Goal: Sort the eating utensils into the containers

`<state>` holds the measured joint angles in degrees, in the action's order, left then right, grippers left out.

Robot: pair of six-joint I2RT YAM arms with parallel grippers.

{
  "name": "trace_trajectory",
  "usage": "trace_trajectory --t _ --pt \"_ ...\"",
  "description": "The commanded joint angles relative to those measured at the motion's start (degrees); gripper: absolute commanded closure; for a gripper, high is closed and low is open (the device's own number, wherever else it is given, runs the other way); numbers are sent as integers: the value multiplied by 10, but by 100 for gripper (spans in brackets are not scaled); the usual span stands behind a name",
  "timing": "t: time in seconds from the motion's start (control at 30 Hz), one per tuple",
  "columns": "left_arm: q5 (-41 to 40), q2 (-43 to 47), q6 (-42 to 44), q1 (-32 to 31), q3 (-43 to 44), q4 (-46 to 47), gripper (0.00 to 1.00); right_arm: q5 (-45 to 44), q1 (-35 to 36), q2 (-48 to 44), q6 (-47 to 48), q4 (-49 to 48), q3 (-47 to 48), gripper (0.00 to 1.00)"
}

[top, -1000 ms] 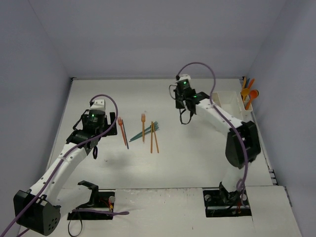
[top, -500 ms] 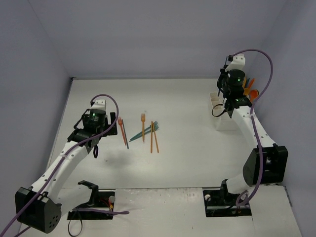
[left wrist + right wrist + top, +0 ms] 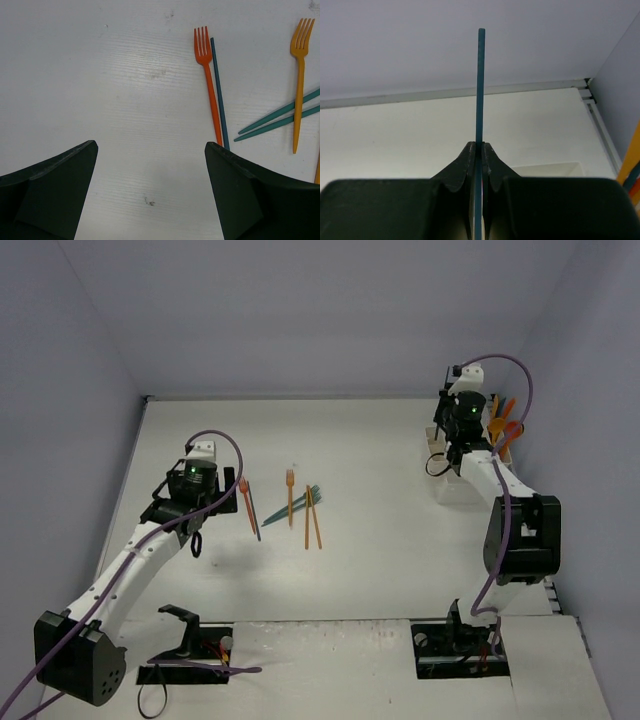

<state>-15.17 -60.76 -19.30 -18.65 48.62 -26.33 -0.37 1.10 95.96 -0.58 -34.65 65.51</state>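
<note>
Pinch of right hand (image 3: 479,147) on teal utensil (image 3: 480,85) by holder (image 3: 450,490); left hand (image 3: 150,145) spread near red-orange fork (image 3: 210,85).

I see white links and black joints on my left arm (image 3: 120,575) and right arm (image 3: 482,472), each with a small green light (image 3: 187,476) and a looping purple cable (image 3: 500,357). The left gripper (image 3: 150,144) has dark wedge-shaped fingers (image 3: 55,185).

open tabletop (image 3: 380,540), utensils (image 3: 290,502) clustered centre-left

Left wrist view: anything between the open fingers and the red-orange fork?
Nothing visible; only table surface between the left gripper and the red-orange fork. A teal utensil lies tight along the fork's handle, so a pinch may catch both.
</note>
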Motion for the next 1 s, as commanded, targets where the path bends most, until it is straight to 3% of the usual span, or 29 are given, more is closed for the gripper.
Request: trace_trajectory --t 0.0,0.13,0.3,0.47,0.7,0.97 --pt "-14 -1 10 4 9 25 13 21 -1 -7 -12 -80 -21 100" --pt "-12 -1 10 4 9 28 13 20 0 -22 -12 -83 -52 99" --pt "-5 2 8 4 10 28 13 23 1 -57 -14 -79 -80 77" --pt "1 6 6 4 10 29 13 32 12 -121 -15 -38 -79 64" --pt "18 7 1 4 13 27 13 15 91 -188 -28 161 -17 55" --pt "34 0 -5 6 18 26 13 -36 251 -159 -158 361 25 55"
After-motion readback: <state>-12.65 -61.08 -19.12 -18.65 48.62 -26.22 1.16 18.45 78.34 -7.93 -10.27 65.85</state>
